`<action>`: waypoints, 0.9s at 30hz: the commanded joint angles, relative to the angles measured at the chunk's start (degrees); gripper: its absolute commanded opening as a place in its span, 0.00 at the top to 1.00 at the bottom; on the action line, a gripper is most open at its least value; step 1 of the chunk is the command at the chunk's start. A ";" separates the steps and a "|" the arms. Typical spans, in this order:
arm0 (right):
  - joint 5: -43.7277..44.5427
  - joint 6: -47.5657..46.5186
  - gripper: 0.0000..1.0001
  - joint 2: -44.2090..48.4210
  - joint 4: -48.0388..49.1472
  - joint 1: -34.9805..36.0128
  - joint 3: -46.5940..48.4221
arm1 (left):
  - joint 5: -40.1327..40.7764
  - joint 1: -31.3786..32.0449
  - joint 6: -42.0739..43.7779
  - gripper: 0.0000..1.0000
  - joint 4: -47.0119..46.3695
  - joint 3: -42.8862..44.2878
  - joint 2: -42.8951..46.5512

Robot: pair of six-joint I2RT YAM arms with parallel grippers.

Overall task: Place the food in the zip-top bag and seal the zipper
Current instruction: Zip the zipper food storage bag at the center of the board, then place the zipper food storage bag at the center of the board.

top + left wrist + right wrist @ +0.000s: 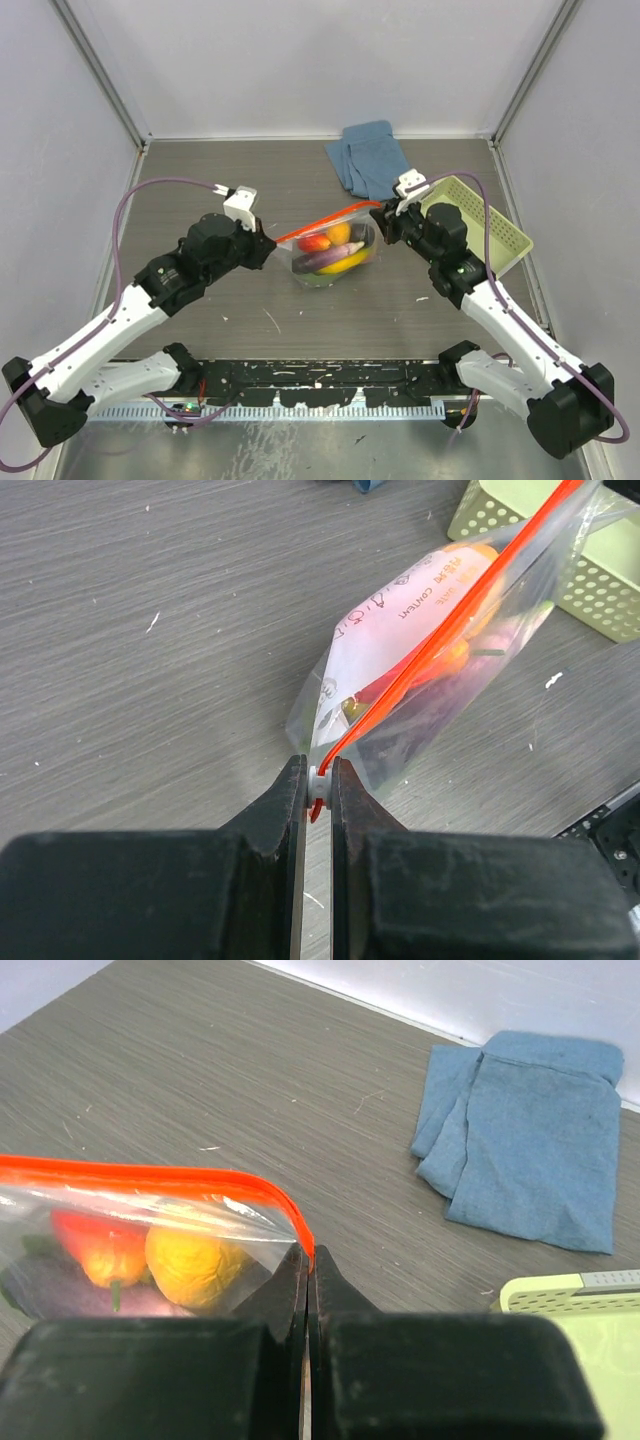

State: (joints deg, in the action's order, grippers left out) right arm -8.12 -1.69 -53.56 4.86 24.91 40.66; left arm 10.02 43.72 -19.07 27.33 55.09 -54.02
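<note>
Grey wood-grain bench [200,200] under pale walls. Food [335,250] already inside the zip-top bag [390,610], which stands mid-bench between the arms, with none seen loose outside it. Left jaws clenched on the white slider [317,780] at one end of the zipper [440,635]; right jaws clenched on the bag's opposite top corner, pulling the orange strip taut. Reads as one closed line where visible, so probably sealed, though not sure along its whole length. Remaining, at most: confirm the seal, then let go.
</note>
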 commanded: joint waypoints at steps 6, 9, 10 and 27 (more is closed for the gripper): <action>8.60 -0.22 0.99 0.64 -11.00 -2.49 10.64 | 4.67 -1.14 -3.43 1.00 16.07 1.11 5.26; 6.14 0.77 0.99 1.09 -16.12 -2.45 13.02 | 1.53 -1.18 -5.01 1.00 17.05 0.89 6.16; 5.21 1.47 0.99 0.94 -17.11 -2.46 13.42 | 0.04 -1.12 -5.69 1.00 16.47 0.44 6.12; 13.15 8.46 0.99 -29.79 -0.82 -2.45 19.83 | 6.81 -10.38 -8.35 0.99 1.01 -1.39 -12.75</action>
State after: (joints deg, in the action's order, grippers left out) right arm -7.31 6.48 -77.82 -7.29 24.64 55.18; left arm 11.40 37.80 -28.18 28.56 53.52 -63.90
